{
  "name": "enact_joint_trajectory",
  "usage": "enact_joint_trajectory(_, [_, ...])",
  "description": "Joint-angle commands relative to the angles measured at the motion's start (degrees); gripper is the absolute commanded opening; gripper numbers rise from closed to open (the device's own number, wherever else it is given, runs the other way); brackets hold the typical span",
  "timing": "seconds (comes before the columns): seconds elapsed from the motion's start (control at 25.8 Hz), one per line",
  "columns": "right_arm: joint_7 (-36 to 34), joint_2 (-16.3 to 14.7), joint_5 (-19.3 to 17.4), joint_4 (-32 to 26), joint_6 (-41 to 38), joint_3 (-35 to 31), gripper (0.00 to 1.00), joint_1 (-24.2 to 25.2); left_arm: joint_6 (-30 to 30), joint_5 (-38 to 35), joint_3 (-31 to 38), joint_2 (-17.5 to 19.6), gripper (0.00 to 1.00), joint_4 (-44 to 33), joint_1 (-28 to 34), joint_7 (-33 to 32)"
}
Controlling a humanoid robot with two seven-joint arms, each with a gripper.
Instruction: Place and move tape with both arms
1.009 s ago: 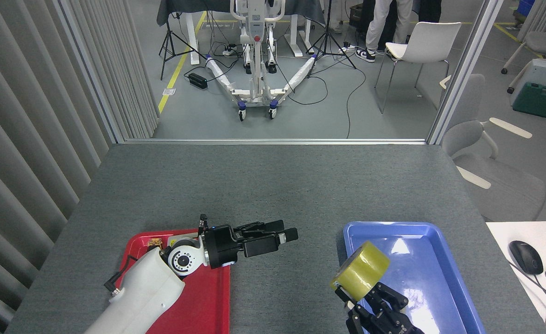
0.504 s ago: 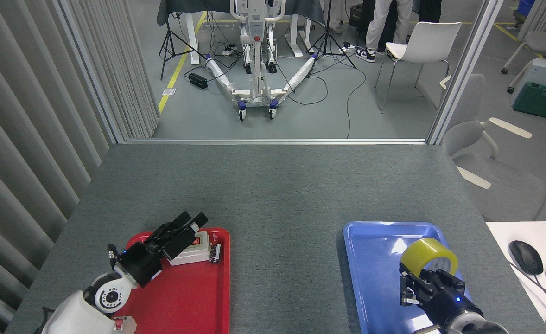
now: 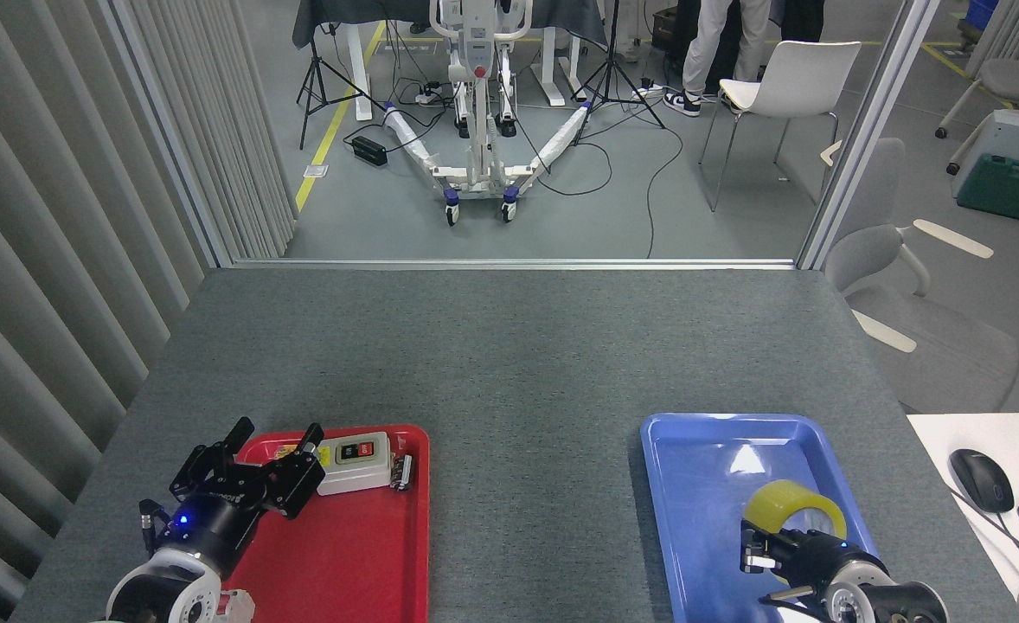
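Black fingers [image 3: 808, 547] of the right gripper [image 3: 791, 541] are clamped on the tape [image 3: 792, 504], a translucent yellow roll standing on edge, its open core facing the right side of the blue tray [image 3: 700, 484]. The roll sits inside the blue tray, in its near right part; whether it touches the tray floor cannot be told. Left of the blue tray, across a bare strip of the grey table [image 3: 509, 346], lies a red tray [image 3: 362, 554]. The left gripper [image 3: 272, 446] hangs over the red tray's far left corner with its fingers spread apart and nothing between them. Just beyond those fingertips, a beige switch box [image 3: 354, 463] rests on the far part of the red tray, with a small silver part just beside its right end. Farther than the blue tray, past the table's far edge, a white chair [image 3: 786, 82] stands on the floor, and a wheeled white frame [image 3: 479, 164] with cables stands to its left.
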Motion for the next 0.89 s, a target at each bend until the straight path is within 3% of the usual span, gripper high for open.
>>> enact_joint_trajectory(0.0, [0.0,-0.35,-0.82,2.01,1.11,1.75,0.35,-1.62,0.79,-0.36,0.17,-0.31,0.99,-0.54,0.25,1.81])
enact_joint_trajectory(0.04, [-0.09,-0.35,-0.82,2.45,1.2,1.75,0.48,-1.79,0.7,-0.36,0.17,-0.31,0.99,-0.62,0.25,1.81])
enact_joint_trajectory(0.12, [-1.15,-0.35,-0.73,2.63,1.2,1.84,0.59,-1.88,0.7,-0.36,0.17,-0.22,0.99,-0.19,0.34,1.81])
enact_joint_trajectory(0.19, [-1.67,-0.26,-0.64,2.8,1.2,1.84,0.77,-1.71,0.7,-0.27,0.17,0.22,0.99,-0.1,0.51,1.73])
enact_joint_trajectory(0.27, [-1.85,-0.08,-0.47,2.72,1.2,1.75,0.86,-1.71,0.79,-0.27,0.35,0.22,0.99,-0.27,1.57,1.81])
enact_joint_trajectory(0.47, [-2.38,-0.17,-0.38,2.45,0.94,1.66,0.87,-1.62,0.79,-0.18,0.35,-0.31,0.99,-0.19,1.57,1.81])
enact_joint_trajectory(0.58, [-5.45,-0.61,-0.55,0.78,0.5,0.69,0.93,-1.0,0.87,-0.18,0.35,-0.31,0.99,-0.19,1.57,1.81])
enact_joint_trajectory(0.74, [-21.71,-0.43,-0.12,-1.5,-6.18,-6.69,0.97,3.92,0.87,0.17,0.35,-0.31,0.99,-0.19,1.57,1.81])
enact_joint_trajectory(0.85, [-37.7,0.88,4.19,-3.35,-12.33,-10.55,0.97,7.96,0.96,1.49,0.43,-0.22,0.99,-0.1,1.57,1.73])
